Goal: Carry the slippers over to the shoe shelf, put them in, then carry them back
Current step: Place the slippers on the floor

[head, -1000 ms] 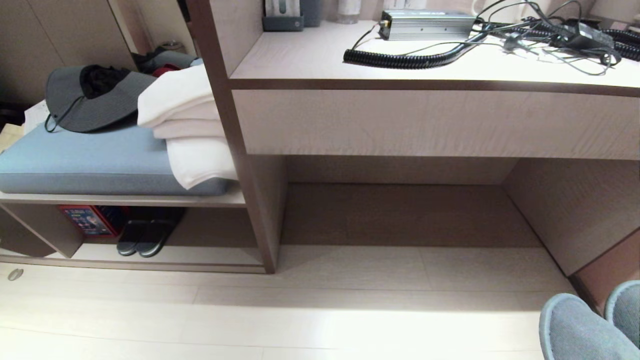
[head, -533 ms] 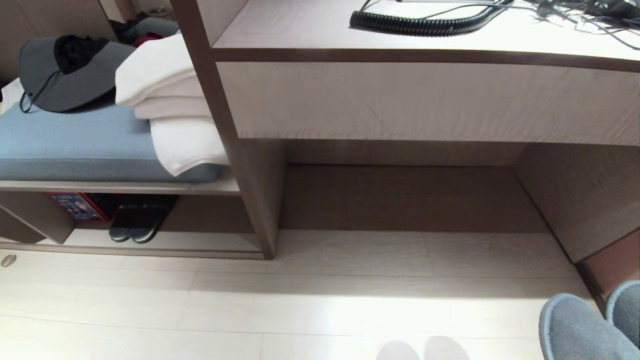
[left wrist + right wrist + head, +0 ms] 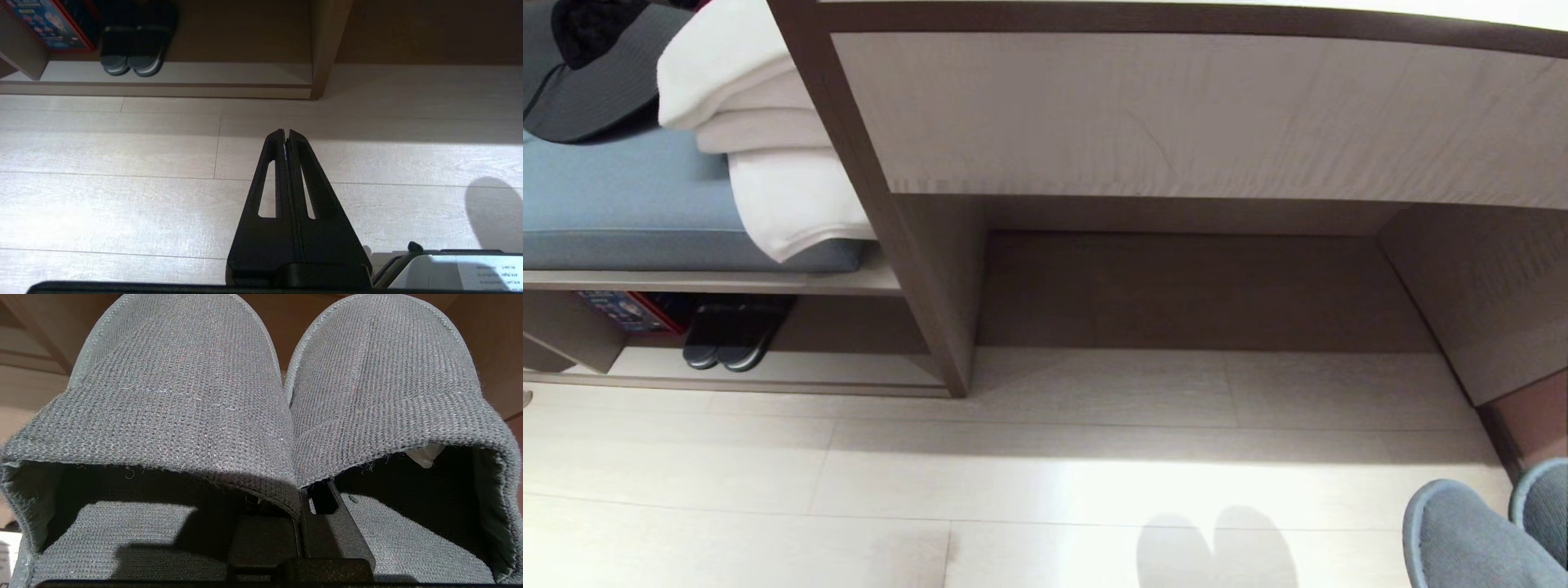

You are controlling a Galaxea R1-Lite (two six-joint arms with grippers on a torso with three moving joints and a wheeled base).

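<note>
The slippers (image 3: 175,396), a light blue-grey knitted pair, hang side by side from my right gripper (image 3: 300,494), which is shut on their inner edges where they meet. Their toes show at the lower right corner of the head view (image 3: 1462,539), above the pale floor. The shoe shelf (image 3: 841,369) is the low open compartment at the left, under the cushioned bench, also in the left wrist view (image 3: 229,73). My left gripper (image 3: 286,132) is shut and empty, over the floor some way in front of the shelf.
Another pair, dark with pale toe rims (image 3: 723,349), and a red box (image 3: 633,310) sit in the shelf's left part. Folded white towels (image 3: 768,163) and a grey hat (image 3: 580,90) lie on the blue cushion (image 3: 621,204). The wide desk recess (image 3: 1192,286) opens straight ahead.
The whole head view has shifted: the camera has tipped downward, so the desk top has left the picture and more floor shows. The slippers stay at the lower right corner.
</note>
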